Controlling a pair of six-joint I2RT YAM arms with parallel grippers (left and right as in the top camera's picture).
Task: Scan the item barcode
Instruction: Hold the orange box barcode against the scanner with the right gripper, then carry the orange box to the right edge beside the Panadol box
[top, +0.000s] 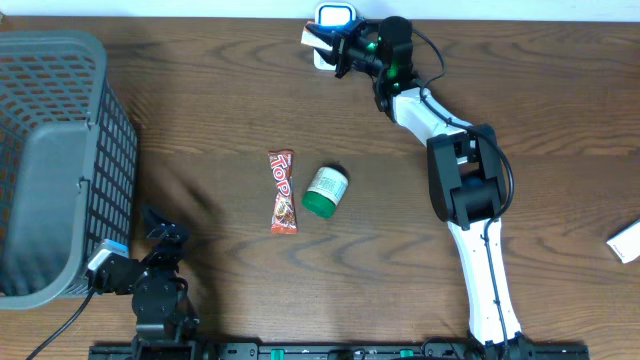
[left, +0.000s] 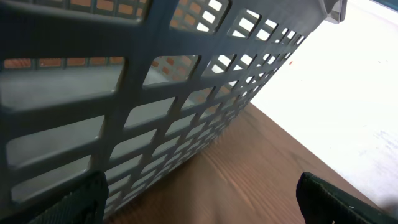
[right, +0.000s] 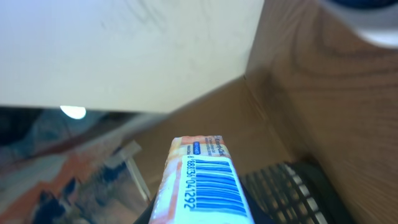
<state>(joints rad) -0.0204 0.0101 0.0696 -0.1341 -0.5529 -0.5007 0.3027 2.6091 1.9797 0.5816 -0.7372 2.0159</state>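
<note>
Right end effector (top: 338, 48) is at 12 o'clock on the table (top: 200, 90), jaws narrow and clamped on the barcoded packet (top: 316, 40). The packet is held off the table just beside the blue-white scanner (top: 336, 15), at the scanner's 9 o'clock; can't tell if they touch. In the right wrist view the barcode side faces the camera, and the scanner is a blur at 1 o'clock. Left end effector (top: 165, 232) is at 7 o'clock, jaws wide with nothing between them, fingers (left: 68, 202) near the wall of the grey basket (top: 115, 150), which sits at 9 o'clock. Near centre a Top candy bar (top: 282, 192) lies flat, with a green-capped white bottle (top: 325, 190) on its side just beside it at its 3 o'clock. A white box (top: 625, 240) is at the 4 o'clock edge.
</note>
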